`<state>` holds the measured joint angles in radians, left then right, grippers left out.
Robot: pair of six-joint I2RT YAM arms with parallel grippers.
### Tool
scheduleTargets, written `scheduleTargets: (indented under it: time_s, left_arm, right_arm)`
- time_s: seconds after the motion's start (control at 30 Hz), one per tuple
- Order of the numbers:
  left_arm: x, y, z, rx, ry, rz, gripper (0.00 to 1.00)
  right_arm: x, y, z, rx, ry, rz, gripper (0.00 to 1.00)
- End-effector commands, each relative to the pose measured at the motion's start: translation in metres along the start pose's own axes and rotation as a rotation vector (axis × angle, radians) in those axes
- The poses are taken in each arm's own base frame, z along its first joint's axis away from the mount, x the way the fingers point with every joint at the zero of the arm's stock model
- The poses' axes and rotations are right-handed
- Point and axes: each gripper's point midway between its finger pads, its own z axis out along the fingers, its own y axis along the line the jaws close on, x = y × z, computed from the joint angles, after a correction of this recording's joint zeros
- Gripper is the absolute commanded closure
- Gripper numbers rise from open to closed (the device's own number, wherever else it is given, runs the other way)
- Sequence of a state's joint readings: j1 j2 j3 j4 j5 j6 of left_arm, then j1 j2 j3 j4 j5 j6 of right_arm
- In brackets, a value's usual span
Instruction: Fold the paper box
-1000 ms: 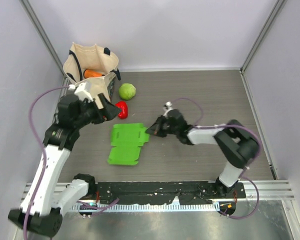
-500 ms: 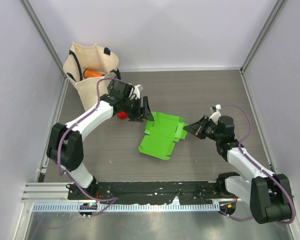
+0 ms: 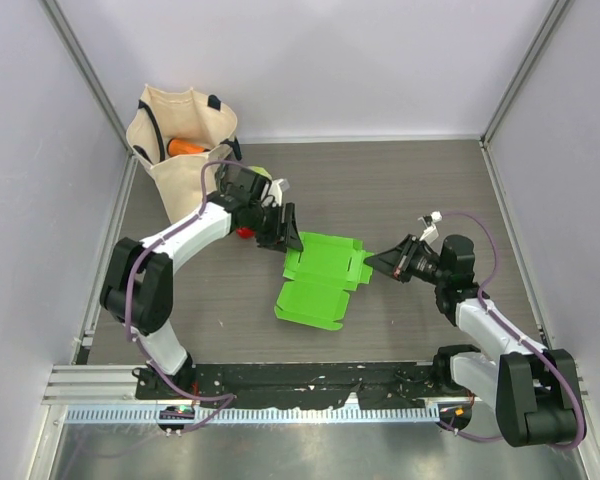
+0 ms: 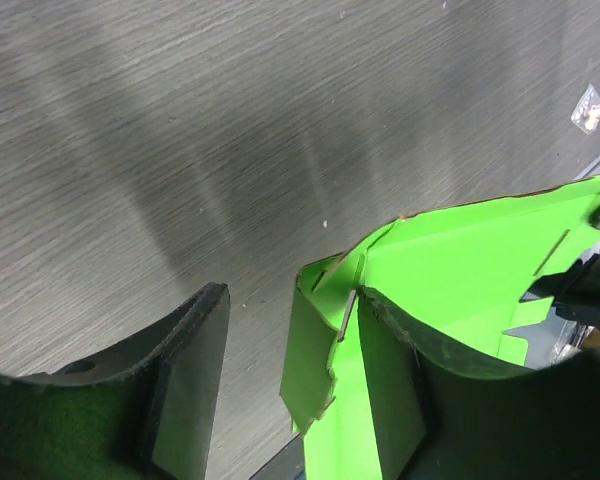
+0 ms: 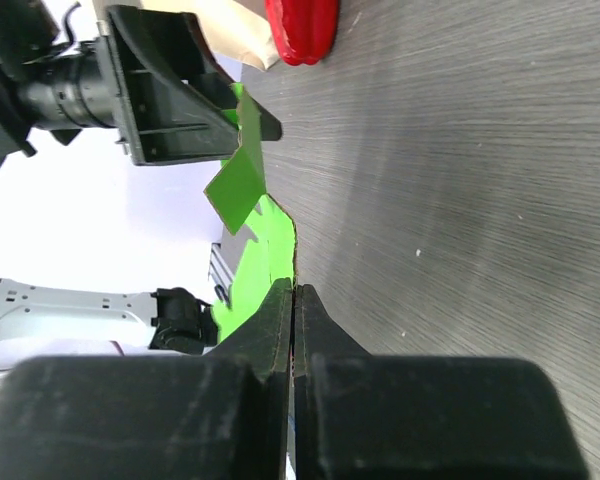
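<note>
1. Two grippers engage the paper box (image 3: pixel 315 290), which sits below and right of the cloth bag (image 3: pixel 175 135).
2. Right gripper (image 3: pixel 378 263): fingers clamped on the box edge farthest from the bag.
3. Left gripper (image 3: pixel 286 236): fingers apart, straddling the bag-side corner flap.
4. Step judged: first flap fold. The next move calls for closing on the flap and turning it along its crease.

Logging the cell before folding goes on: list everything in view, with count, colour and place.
paper box: one, bright green, mid-table
tote bag: one, cream, far left corner
orange item: one, inside the tote bag
red item: one, near the bag, partly behind the left arm
round vegetable: one, pale green, mostly hidden by the left arm
table: one, grey wood-grain
left gripper: one, black, open astride the box's flap
right gripper: one, black, shut on the box's right edge
</note>
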<state>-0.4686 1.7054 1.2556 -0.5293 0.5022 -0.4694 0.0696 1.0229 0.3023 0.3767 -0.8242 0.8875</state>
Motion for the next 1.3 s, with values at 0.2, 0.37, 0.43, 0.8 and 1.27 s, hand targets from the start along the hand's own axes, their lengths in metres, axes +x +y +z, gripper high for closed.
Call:
scheduleTargets:
  time_s: [0.2, 0.37, 0.43, 0.8, 1.27]
  left_arm:
    - [0.002, -0.02, -0.007, 0.118, 0.009, 0.057, 0.65]
    - [0.002, -0.026, -0.011, 0.146, 0.003, 0.065, 1.0]
    - [-0.002, -0.017, -0.018, 0.068, -0.026, 0.096, 1.0]
    - [0.006, -0.034, -0.027, 0.163, 0.012, 0.168, 1.0]
    - [0.016, -0.06, -0.033, 0.341, 0.046, 0.199, 1.0]
  right_arm:
    - [-0.011, 0.021, -0.001, -0.094, -0.044, -0.015, 0.99]
    - [-0.018, 0.012, 0.003, -0.061, -0.061, -0.106, 0.87]
    - [-0.009, -0.028, 0.001, 0.156, 0.003, -0.109, 0.68]
    - [-0.057, 0.033, 0.063, 0.07, 0.112, -0.594, 0.31]
    - [0.003, 0.028, 0.108, -0.358, 0.52, -0.727, 0.43]
